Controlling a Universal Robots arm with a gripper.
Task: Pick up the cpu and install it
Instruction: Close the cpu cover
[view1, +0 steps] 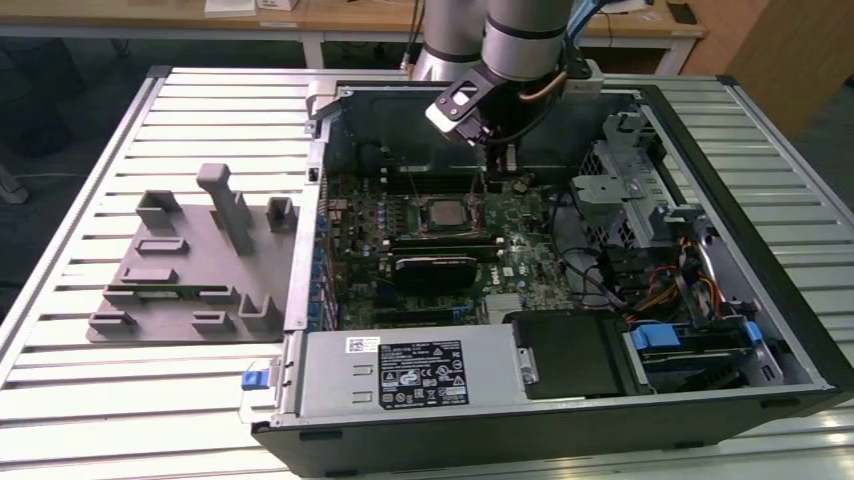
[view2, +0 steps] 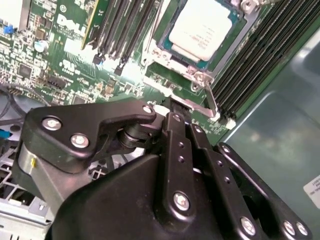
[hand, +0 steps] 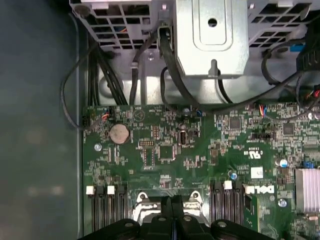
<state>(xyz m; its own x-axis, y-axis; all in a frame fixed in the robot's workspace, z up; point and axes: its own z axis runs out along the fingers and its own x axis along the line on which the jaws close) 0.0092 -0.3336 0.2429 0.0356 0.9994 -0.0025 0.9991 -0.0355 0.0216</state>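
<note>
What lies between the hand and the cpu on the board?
In the second wrist view, the socket's metal frame and its thin lever lie between the hand and the cpu, over a strip of green board.

Your arm (view1: 523, 40) hangs steeply, wrist angled, and your gripper (view1: 497, 168) points down, fingers (hand: 164, 212) pressed together.

The exterior view overlooks the case (view1: 534, 445); both wrist views hug its motherboard (hand: 200, 155) (view2: 75, 50).

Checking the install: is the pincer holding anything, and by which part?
Nothing; the pincer is shut empty, and the chip lies in its socket.
</note>
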